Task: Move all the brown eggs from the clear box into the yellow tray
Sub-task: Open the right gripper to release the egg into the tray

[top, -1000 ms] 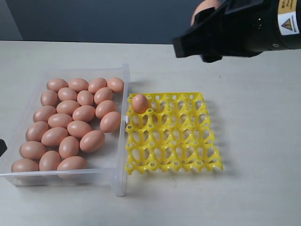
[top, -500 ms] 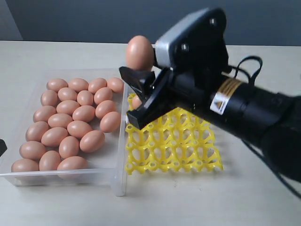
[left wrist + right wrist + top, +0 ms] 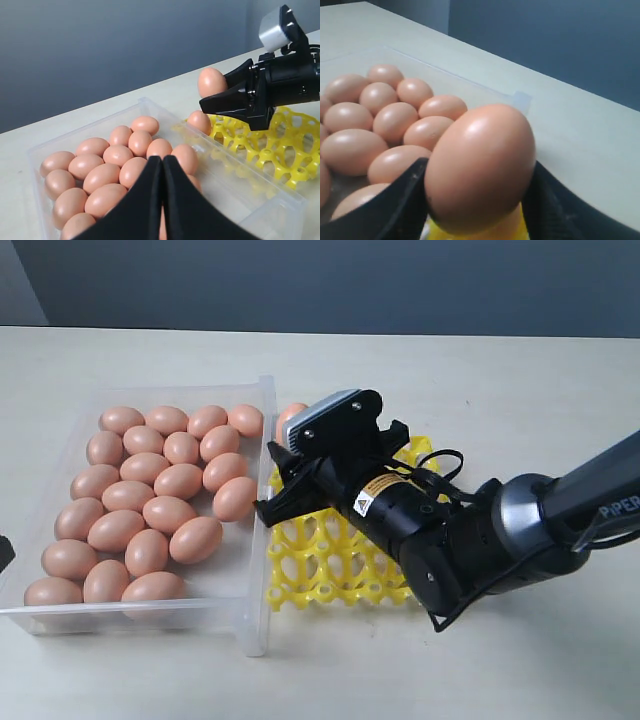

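Several brown eggs [image 3: 150,500] lie packed in the clear box [image 3: 256,630] on the left. The yellow tray [image 3: 330,575] stands right beside it. My right gripper [image 3: 280,465] is low over the tray's far corner next to the box, shut on a brown egg [image 3: 480,167] that shows behind it in the exterior view as the held egg [image 3: 290,417]. Another egg [image 3: 199,121] sits in a tray cup just below the held egg [image 3: 211,82]. My left gripper [image 3: 162,162] hovers off to the left of the box, shut and holding nothing.
The right arm's black body [image 3: 470,540] lies across most of the tray and hides many of its cups. Pale tabletop [image 3: 520,400] surrounds the box and the tray. A dark wall [image 3: 300,280] runs along the far edge.
My right arm has swung from the upper right down to the tray's far corner by the box, carrying the egg lower. The left gripper and the eggs in the box have stayed put.
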Robot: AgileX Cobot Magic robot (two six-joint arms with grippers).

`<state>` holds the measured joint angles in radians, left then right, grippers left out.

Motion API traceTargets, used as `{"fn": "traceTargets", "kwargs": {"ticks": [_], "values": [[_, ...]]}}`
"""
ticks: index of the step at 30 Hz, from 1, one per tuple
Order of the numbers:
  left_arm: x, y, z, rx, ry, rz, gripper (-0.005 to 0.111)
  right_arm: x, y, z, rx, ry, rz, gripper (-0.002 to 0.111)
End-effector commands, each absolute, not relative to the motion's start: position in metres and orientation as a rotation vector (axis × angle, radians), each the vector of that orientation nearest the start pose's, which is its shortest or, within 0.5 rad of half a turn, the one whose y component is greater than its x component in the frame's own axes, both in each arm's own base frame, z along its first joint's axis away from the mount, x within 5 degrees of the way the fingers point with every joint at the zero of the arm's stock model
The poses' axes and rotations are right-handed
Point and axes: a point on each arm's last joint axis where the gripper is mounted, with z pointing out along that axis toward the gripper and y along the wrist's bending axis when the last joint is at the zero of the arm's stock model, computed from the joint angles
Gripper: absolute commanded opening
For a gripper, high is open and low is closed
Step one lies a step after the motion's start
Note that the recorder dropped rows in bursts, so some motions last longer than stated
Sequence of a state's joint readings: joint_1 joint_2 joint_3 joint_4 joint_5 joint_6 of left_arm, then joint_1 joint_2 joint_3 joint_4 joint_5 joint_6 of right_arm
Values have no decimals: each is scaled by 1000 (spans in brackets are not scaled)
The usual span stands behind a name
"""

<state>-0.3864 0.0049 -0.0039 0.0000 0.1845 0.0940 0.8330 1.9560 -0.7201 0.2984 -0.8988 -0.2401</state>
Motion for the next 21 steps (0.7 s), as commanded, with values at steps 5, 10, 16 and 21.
{"fn": "traceTargets", "kwargs": {"ticks": [5,10,16,21], "values": [[52,-21,197,395,1624,-233,0,253,242,115,-680,1827,309,-1],[52,-22,197,395,1622,-234,0,254,241,115,-663,1841,305,-1],[52,-22,197,395,1622,-234,0,254,241,114,-664,1843,305,21],[52,-22,197,395,1622,-234,0,253,241,114,-666,1847,305,48]]}}
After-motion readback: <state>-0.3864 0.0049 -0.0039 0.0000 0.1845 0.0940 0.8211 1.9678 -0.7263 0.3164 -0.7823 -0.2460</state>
